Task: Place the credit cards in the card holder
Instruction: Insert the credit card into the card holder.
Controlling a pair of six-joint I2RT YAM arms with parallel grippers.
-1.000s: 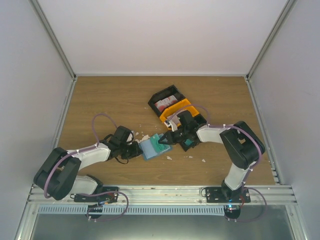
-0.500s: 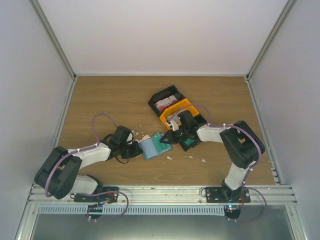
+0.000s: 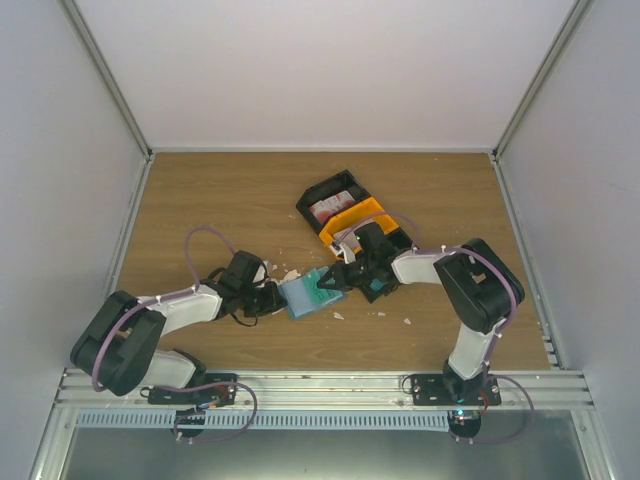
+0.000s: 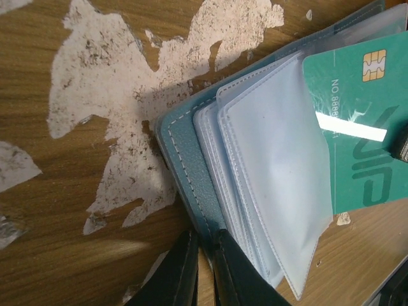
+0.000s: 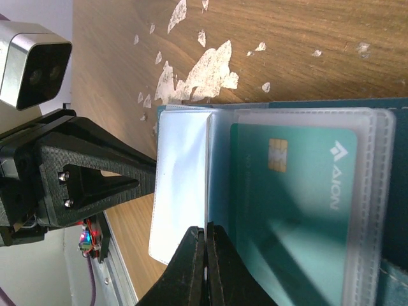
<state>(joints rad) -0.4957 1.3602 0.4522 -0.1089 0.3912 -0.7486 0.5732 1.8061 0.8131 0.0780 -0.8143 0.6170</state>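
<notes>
L tool [image 4: 205,237] pinches edge of card holder [image 4: 182,159].

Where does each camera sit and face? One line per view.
Top external: above, behind the arms, looking down at the table; both arms, left tool and right tool at the card holder.
Left wrist: on the left arm, looking past its fingers at the card holder.
Right wrist: on the right arm, looking past shut fingers at the teal card.
Shared: all show card holder and teal card.
</notes>
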